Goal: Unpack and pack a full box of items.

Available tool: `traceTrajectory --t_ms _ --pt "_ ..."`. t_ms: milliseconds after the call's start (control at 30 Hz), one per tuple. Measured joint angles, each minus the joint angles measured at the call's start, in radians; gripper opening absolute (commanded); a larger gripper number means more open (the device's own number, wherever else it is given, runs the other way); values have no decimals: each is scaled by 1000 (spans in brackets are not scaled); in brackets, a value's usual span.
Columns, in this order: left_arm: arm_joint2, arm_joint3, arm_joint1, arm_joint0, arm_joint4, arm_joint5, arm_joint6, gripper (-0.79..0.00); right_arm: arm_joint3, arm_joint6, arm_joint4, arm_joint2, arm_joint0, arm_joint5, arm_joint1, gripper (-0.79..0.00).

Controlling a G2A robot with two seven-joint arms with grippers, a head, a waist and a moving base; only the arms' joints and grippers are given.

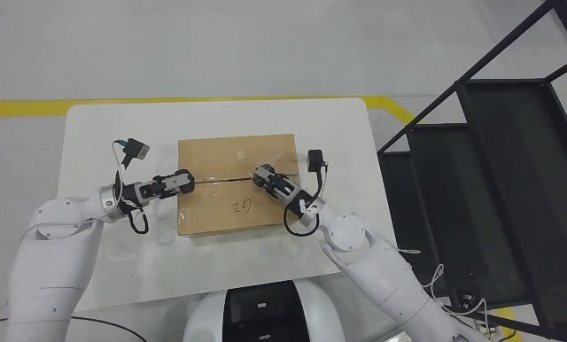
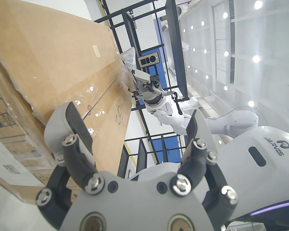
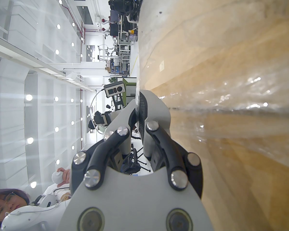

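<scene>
A closed cardboard box (image 1: pixel 236 183) sits in the middle of the white table (image 1: pixel 97 129), with clear tape along its centre seam (image 2: pixel 103 90). My left gripper (image 1: pixel 180 180) is at the box's left end, level with the seam, and stands open (image 2: pixel 131 109) with one pad (image 2: pixel 77 123) by the box's top edge and nothing between the fingers. My right gripper (image 1: pixel 263 174) is over the right half of the lid. Its fingers (image 3: pixel 144 111) are pressed together on a crumpled strip of clear tape (image 2: pixel 128 57) lifted off the seam.
A black metal rack (image 1: pixel 478 165) stands right beside the table's right edge. Bare table surface lies in front of, behind and left of the box. A yellow floor line (image 1: pixel 35 105) runs behind the table.
</scene>
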Motion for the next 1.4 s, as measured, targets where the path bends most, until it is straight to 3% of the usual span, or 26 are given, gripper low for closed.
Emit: traceTrajectory --t_ms 133,300,633,900,1133,1400 --pt "-75 -19 12 45 -17 -18 88 0 0 0 0 0 0 0 0 -785" --pt "-131 -12 25 86 -16 6 112 0 0 0 0 0 0 0 0 -785" --pt "73 114 -9 -30 16 36 98 0 0 0 0 0 0 0 0 -785" --pt "156 157 -24 -79 8 10 66 0 0 0 0 0 0 0 0 -785" --pt "104 178 -13 -62 -24 -32 103 0 0 0 0 0 0 0 0 -785" --pt "4 106 11 15 -60 -74 131 0 0 0 0 0 0 0 0 -785"
